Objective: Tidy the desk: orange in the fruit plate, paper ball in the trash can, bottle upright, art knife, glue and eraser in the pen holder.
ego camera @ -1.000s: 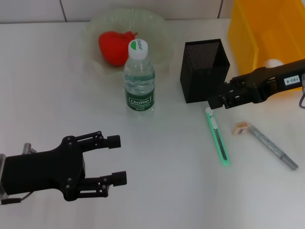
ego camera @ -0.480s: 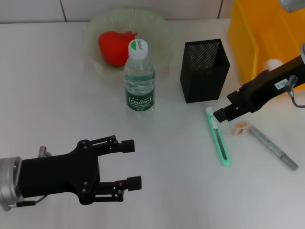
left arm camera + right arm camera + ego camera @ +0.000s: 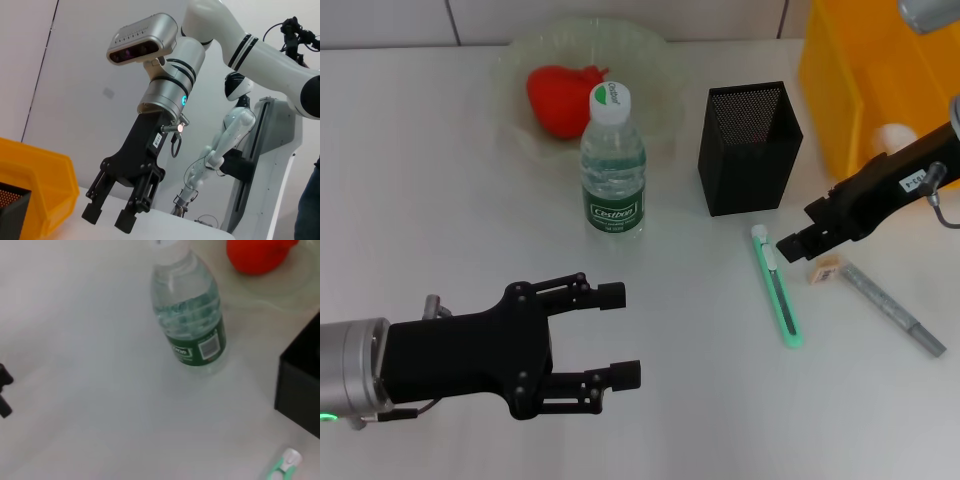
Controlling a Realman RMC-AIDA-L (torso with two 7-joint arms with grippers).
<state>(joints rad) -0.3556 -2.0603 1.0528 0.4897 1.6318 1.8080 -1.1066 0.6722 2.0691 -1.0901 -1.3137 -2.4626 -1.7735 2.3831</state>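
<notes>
The art knife is a long, thin, flat tool with a bright green plastic body and a white end, and it lies flat on the white table in front of the pen holder. Its white end points toward the holder. The pen holder is a black square box of fine metal mesh, standing upright and open at the top. Just beside the knife lie a small beige eraser and a grey stick, which looks like the glue.

The right gripper is black and hangs low between the knife's white end and the eraser; its fingers are wide apart and hold nothing. The left gripper hovers over the near part of the table, with its fingers spread wide and nothing between them.

The bottle of clear plastic stands upright, with a white cap and green label. Behind it, a red-orange fruit rests in the glassy round fruit plate. A yellow plastic bin stands at the right.
</notes>
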